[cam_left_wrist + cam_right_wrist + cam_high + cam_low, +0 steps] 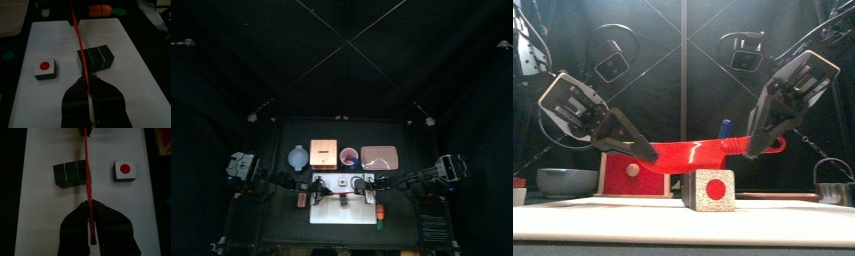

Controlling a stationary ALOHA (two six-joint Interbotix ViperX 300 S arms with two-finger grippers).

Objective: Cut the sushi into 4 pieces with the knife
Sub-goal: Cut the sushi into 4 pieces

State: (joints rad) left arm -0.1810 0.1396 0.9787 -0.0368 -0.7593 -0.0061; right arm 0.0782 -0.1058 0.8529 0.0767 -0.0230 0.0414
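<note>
With left gripper (87,86) and right gripper (91,208) pinching the red knife (75,30), I'd press level through the mid-frame sushi roll's (99,56) seam.

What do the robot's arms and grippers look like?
The left arm and right arm are black and jointed. The left gripper and right gripper each have two long narrow jaws, black all over, under a pale cross-plate. No markings are legible.

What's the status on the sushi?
Left gripper and right gripper shut on red knife, one per end. Knife over dark green roll; one cut piece lies apart. Nothing in the way.
</note>
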